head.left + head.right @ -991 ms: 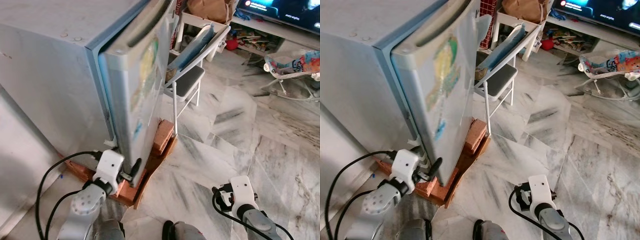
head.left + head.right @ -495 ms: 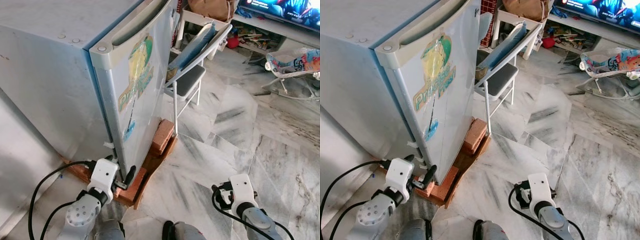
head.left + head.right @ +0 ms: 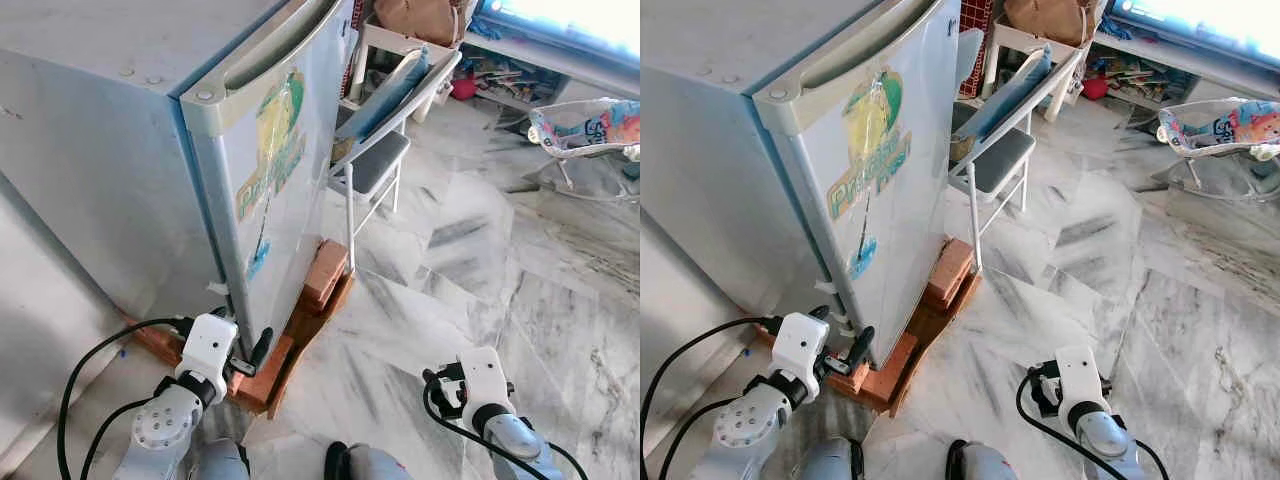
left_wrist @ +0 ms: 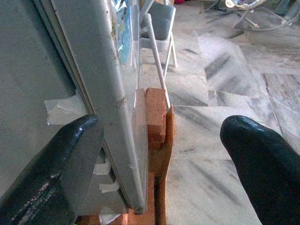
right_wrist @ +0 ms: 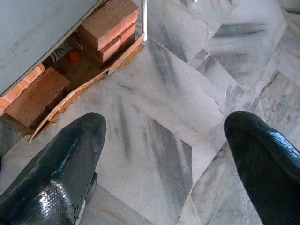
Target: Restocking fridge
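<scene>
The small pale-blue fridge (image 3: 760, 170) stands on red bricks (image 3: 950, 272) over a grey-veined marble floor (image 3: 1090, 270), its door (image 3: 880, 190) shut and bearing a green-and-yellow sticker (image 3: 872, 150) with lettering too blurred to read. The left gripper (image 4: 154, 173), fingers spread, straddles the door's lower corner. The right gripper (image 5: 164, 154) hangs unclenched above the floor. A folding metal chair (image 3: 995, 150) stands beside the fridge.

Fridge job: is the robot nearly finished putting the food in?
Yes, it looks so. The fridge door looks shut, and no food is in view. The left gripper is open at the door's bottom corner, and the right gripper hangs open over the floor. The door was ajar earlier and has since been shut, so stocking looks finished or nearly so.
</scene>
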`<state>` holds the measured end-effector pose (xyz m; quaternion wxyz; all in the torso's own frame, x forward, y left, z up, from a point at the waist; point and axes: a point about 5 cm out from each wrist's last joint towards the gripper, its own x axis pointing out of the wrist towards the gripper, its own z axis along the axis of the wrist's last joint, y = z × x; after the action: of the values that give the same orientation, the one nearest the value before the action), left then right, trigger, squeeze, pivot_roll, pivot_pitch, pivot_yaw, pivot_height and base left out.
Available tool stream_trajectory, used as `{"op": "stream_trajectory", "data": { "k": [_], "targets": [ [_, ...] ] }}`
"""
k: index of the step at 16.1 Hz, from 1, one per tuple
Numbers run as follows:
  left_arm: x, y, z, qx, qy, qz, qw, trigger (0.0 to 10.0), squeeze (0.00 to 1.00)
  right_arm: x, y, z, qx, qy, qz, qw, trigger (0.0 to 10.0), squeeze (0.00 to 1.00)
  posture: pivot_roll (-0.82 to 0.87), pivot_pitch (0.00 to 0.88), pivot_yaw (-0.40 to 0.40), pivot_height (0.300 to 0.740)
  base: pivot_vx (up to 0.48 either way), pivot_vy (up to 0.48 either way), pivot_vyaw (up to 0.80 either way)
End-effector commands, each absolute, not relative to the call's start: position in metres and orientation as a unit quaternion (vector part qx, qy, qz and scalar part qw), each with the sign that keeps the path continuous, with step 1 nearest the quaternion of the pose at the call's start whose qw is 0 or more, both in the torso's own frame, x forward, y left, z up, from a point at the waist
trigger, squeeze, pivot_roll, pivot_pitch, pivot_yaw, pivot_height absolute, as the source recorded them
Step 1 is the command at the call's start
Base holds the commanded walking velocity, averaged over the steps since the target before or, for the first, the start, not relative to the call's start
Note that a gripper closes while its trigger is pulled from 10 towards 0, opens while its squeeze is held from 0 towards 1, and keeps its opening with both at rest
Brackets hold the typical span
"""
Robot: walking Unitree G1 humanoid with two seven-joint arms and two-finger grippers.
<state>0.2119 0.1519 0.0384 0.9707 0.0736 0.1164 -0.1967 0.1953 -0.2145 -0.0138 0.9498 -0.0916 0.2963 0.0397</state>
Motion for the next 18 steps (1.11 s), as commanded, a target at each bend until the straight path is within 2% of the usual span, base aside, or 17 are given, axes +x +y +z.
{"op": "stream_trajectory", "data": {
  "k": [1, 7, 9, 18],
  "targets": [
    [0.2113, 0.15, 0.0385, 0.078, 0.118, -0.203, 0.969, 10.0, 0.0, 0.1922, -0.218, -0.0163, -0.092, 0.305, 0.034, 0.947, 10.0, 0.0, 0.14, 0.115, -0.081, 0.74, -0.27, 0.0, 0.0],
    [0.2123, 0.1484, 0.037, 0.079, 0.121, -0.207, 0.968, 10.0, 0.0, 0.1925, -0.2182, -0.0171, -0.092, 0.305, 0.033, 0.947, 10.0, 0.0, 0.13, 0.112, -0.078, 0.74, -0.216, 0.0, 0.0],
    [0.2131, 0.1477, 0.0366, 0.082, 0.12, -0.207, 0.967, 10.0, 0.0, 0.1926, -0.218, -0.0177, -0.091, 0.305, 0.033, 0.947, 10.0, 0.0, 0.13, 0.111, -0.077, 0.74, -0.476, 0.0, 0.0],
    [0.2198, 0.1523, 0.0453, 0.084, 0.096, -0.195, 0.973, 10.0, 0.0, 0.1945, -0.2163, -0.0167, -0.091, 0.3, 0.03, 0.949, 10.0, 0.0, 0.14, 0.108, -0.073, 0.74, 0.0, 0.0, 0.0]
  ]
}}
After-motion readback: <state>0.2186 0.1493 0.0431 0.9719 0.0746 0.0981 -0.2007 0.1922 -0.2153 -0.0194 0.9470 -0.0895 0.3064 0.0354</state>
